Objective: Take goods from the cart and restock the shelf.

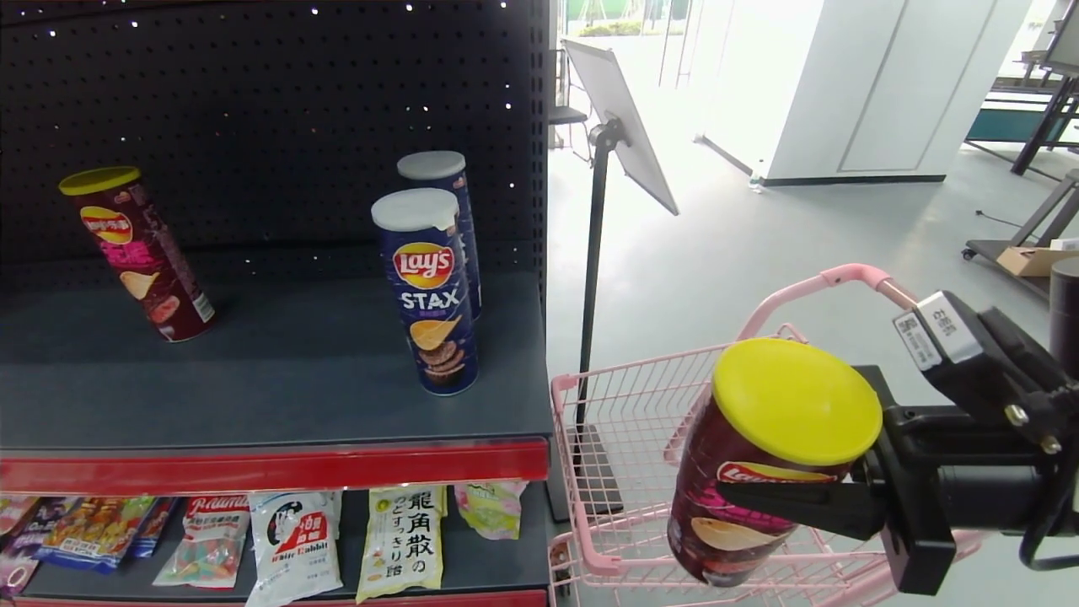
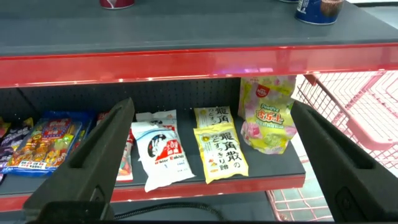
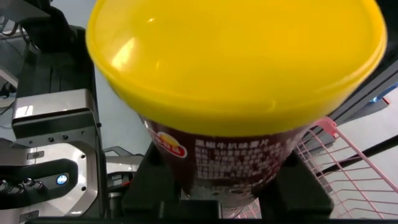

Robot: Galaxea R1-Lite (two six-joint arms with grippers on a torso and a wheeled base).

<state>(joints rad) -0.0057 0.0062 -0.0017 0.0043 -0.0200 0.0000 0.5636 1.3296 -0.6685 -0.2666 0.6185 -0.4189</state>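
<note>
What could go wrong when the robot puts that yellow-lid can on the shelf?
The yellow-lid can hangs tilted in the right pincer above the pink cart, so it might slip and drop back in. On the way to the shelf it could bump the front blue can, which stands near the shelf's cart-side end, and topple it.

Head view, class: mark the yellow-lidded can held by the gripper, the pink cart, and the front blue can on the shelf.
held can (image 1: 797, 400), head view, on its yellow lid.
pink cart (image 1: 851, 274), head view, on its handle.
front blue can (image 1: 432, 312), head view, on its label.
</note>
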